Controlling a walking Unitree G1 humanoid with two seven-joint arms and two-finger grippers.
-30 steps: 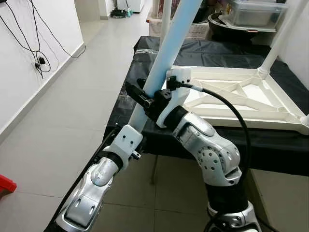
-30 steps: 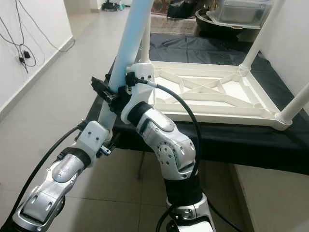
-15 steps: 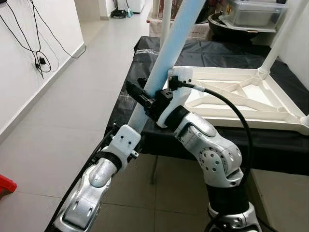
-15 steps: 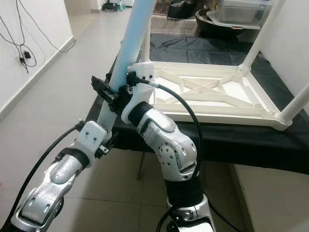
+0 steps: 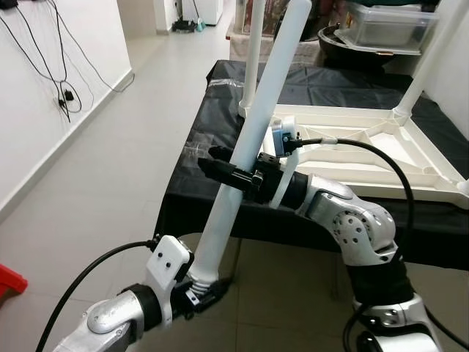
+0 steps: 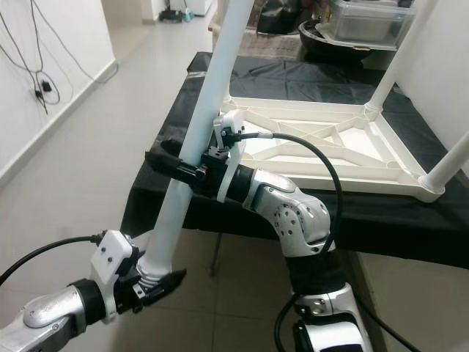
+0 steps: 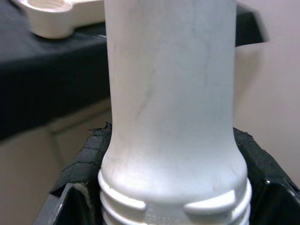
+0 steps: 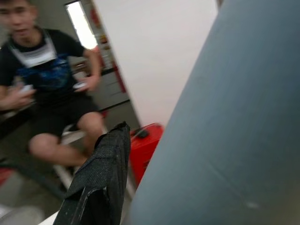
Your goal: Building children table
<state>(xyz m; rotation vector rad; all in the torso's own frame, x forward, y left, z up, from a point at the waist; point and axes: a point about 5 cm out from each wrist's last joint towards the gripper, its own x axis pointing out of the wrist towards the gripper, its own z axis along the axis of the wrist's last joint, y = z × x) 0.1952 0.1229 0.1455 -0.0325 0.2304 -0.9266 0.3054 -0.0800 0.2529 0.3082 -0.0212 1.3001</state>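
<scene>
Because the long white table leg (image 5: pixel 253 139) is held off the work surface, tilted, with its threaded end a little above table-top height in front of the table and its far end high above the black-covered table (image 6: pixel 308 81), the chief risk I judge is leverage: a slip at either grip could swing it against the upturned white tabletop frame (image 5: pixel 381 147) or the legs already standing in it. The left gripper (image 6: pixel 150 282) is clamped around the threaded end, its black pads pressed to both sides of the collar in the left wrist view, while the right gripper (image 5: pixel 223 167) is closed across the leg's middle. If the two arms pull at different angles, the leg could twist in the pads and the thread could meet its corner socket (image 7: pixel 51 16) crooked. Counted: one frame, three legs upright in it so far as I can see, one leg in hand, two grippers. One seated person (image 8: pixel 51 89) appears in the right wrist view.
</scene>
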